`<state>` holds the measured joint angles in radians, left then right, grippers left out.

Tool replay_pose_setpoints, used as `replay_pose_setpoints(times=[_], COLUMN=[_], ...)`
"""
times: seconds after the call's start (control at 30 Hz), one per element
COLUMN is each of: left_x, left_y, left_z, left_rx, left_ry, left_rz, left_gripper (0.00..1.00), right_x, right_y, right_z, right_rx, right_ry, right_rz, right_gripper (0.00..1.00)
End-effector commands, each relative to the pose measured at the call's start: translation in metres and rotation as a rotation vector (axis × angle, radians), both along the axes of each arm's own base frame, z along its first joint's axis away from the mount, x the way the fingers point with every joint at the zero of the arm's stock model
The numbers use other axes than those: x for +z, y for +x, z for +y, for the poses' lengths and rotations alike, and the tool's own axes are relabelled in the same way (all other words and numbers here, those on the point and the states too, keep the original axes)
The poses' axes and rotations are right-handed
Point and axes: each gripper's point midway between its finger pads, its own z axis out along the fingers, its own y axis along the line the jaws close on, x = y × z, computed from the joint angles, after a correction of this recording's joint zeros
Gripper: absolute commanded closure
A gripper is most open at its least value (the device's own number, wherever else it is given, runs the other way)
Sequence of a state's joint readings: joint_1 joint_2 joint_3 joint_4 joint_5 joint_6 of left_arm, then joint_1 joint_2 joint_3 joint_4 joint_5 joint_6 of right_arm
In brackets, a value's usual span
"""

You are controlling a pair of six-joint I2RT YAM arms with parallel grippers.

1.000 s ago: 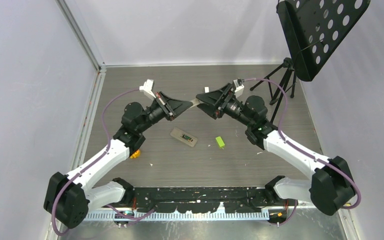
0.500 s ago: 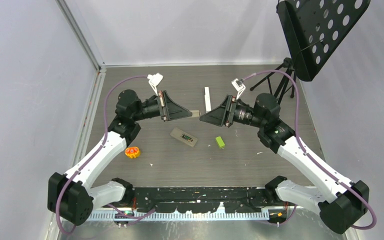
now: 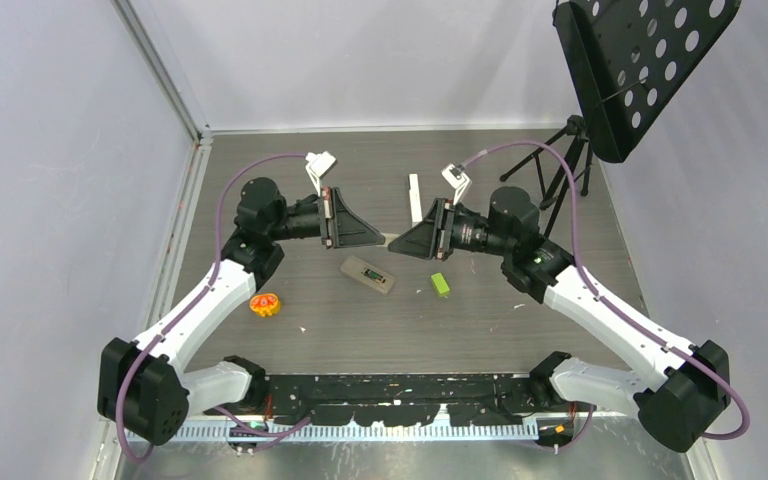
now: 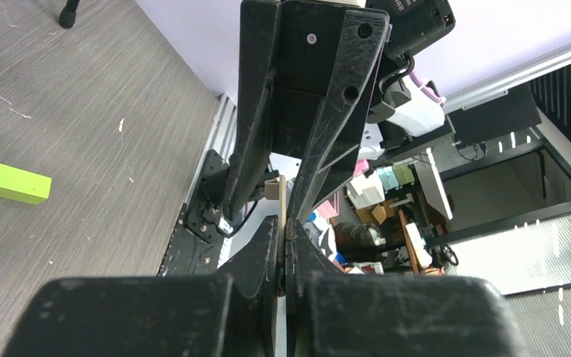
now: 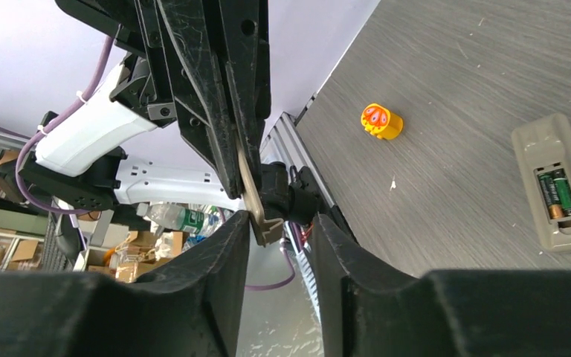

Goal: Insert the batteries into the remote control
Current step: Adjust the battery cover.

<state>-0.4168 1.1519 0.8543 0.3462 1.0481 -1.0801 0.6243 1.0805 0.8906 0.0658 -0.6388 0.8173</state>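
Observation:
The grey remote (image 3: 368, 274) lies face down mid-table with its battery bay open. In the right wrist view the remote (image 5: 565, 149) holds two dark green batteries (image 5: 557, 195) side by side. My left gripper (image 3: 383, 241) is shut on a thin beige cover plate (image 4: 283, 201), held in the air above the table. My right gripper (image 3: 393, 246) faces it tip to tip. Its jaws (image 5: 281, 223) are open around the plate's hooked end (image 5: 259, 208), which touches one finger. No loose battery shows.
A bright green block (image 3: 441, 284) lies right of the remote and also shows in the left wrist view (image 4: 15, 184). An orange toy (image 3: 263, 303) sits at the left. A white strip (image 3: 415, 197) lies behind the grippers. A black tripod (image 3: 565, 160) stands at the back right.
Both grippers have moved together towards the near side, the plate still between them. The arms have swung so the grippers face each other more squarely, and the white strip now shows.

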Motion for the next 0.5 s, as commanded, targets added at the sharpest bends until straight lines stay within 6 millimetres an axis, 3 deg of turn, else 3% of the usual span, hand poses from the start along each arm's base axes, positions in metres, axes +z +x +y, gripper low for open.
replay_pose_setpoints(times=[0.0,0.07,0.13,0.37,0.47], left_x=[0.014,0.014,0.014,0.016,0.015], left_y=[-0.013,-0.015,-0.016,-0.019,-0.02], left_z=[0.004,0.004,0.005,0.007,0.008], left_rx=[-0.047,-0.052,-0.057,-0.051,-0.036], left_ry=[-0.023,-0.023,-0.023,-0.021,-0.009], left_rz=[-0.08,-0.082,-0.084,-0.099,-0.111], left_gripper=[1.0,1.0,1.0,1.0,1.0], right_x=[0.029,0.034,0.036,0.035,0.04], right_y=[0.001,0.003,0.005,0.003,0.001], right_z=[0.007,0.008,0.008,0.008,0.008], right_rx=[0.001,-0.013,-0.024,-0.024,-0.018], right_ry=[0.056,0.09,0.117,0.144,0.165], right_rz=[-0.077,-0.08,-0.08,-0.059,-0.064], right_gripper=[0.63,0.72,0.75,0.74,0.69])
